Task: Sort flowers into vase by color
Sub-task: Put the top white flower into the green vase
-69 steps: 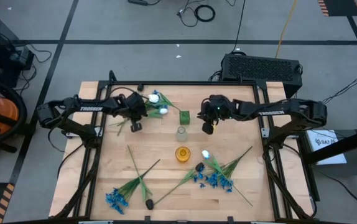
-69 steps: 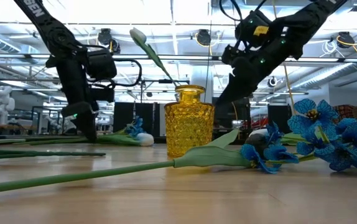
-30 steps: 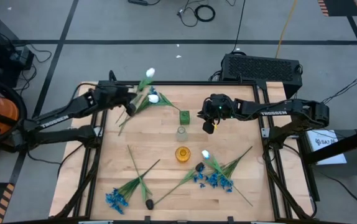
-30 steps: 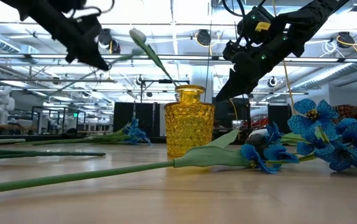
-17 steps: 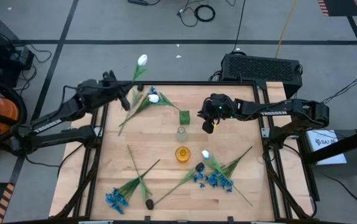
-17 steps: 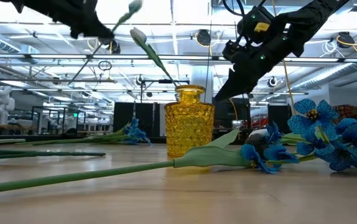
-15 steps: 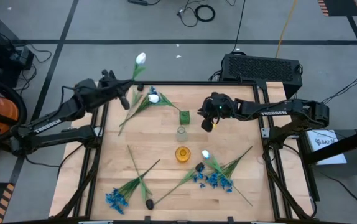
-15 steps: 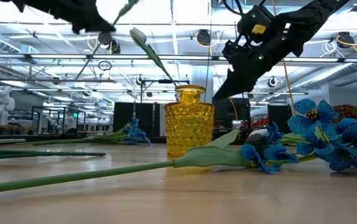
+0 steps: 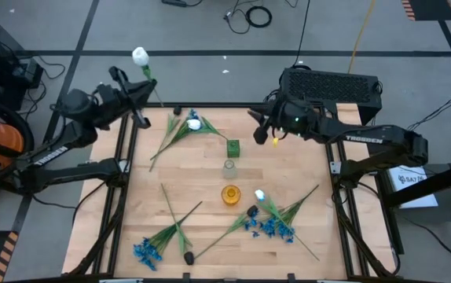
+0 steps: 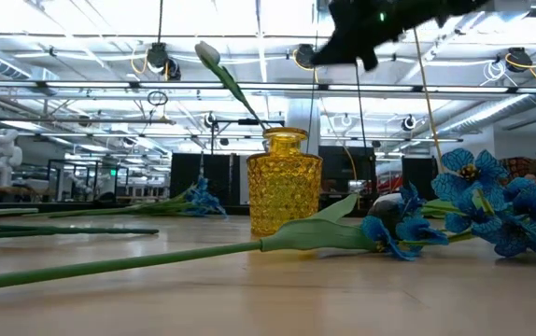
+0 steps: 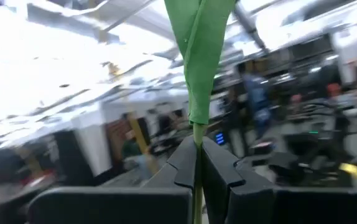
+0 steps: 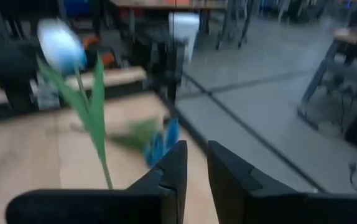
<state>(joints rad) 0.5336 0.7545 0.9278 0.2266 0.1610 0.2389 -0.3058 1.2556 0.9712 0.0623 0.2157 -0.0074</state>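
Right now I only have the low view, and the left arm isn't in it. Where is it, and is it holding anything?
Observer: The left gripper is out past the table's far left corner, shut on the stem of a white tulip.
Operator: I only see the yellow vase. Any others?
Observer: Behind the yellow vase stand a clear vase and then a green vase, roughly in a row.
Operator: Right arm?
Observer: The right gripper hovers near the table's far edge, beyond the green vase.

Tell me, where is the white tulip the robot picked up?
In the high view, the white tulip is held up past the table's far left corner.
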